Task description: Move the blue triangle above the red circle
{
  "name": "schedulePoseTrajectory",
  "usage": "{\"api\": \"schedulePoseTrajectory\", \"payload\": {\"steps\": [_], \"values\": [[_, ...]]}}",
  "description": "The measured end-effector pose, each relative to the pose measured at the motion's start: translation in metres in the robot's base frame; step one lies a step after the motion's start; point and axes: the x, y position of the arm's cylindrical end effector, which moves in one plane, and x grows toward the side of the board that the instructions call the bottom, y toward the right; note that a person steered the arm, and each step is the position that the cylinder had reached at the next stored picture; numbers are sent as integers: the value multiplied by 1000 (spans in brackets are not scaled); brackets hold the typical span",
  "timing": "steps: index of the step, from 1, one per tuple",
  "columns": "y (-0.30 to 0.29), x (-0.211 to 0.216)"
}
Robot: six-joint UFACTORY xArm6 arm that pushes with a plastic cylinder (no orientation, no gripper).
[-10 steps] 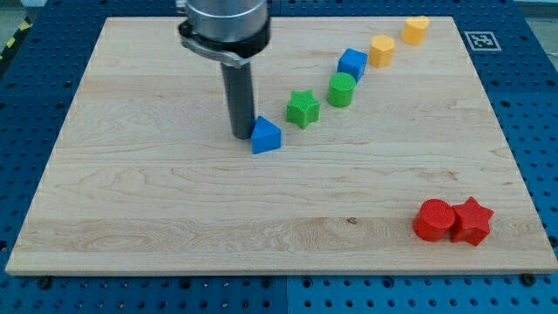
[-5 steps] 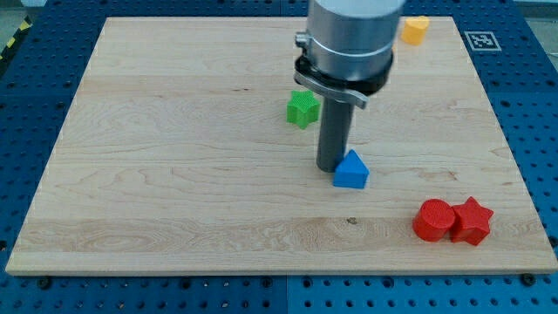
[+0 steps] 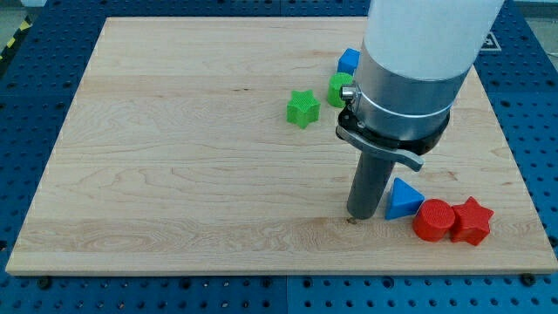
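tabletop (image 3: 174, 174): pale wood, visible grain, smooth, matt.
blue triangle (image 3: 402, 199): matt plastic is suggested, smooth faces.
red circle (image 3: 432, 219): matt plastic look, finely ribbed top.
red star (image 3: 472, 221): same matt red plastic look.
green star (image 3: 302, 108): matt, ribbed plastic look, at 9 o'clock from the green cylinder (image 3: 339, 88).
my tip (image 3: 361, 215): dark rod, dull metallic sheen.
arm housing (image 3: 427, 39): grey, smooth, slightly glossy.
blue base (image 3: 26, 113): perforated, painted-metal look.

Lighting bright and even, diffuse, apparently from overhead. Shadows soft and short: a faint one at my tip (image 3: 363, 215), small ones under the blue triangle (image 3: 402, 200) and red circle (image 3: 432, 219). No harsh glare on the board (image 3: 174, 157). Focus sharp throughout; no motion blur. No visible edge distortion.
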Motion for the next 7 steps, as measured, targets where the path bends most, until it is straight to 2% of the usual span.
{"api": "schedulePoseTrajectory", "payload": {"steps": [5,7], "values": [[55,-1],[56,-1]]}}
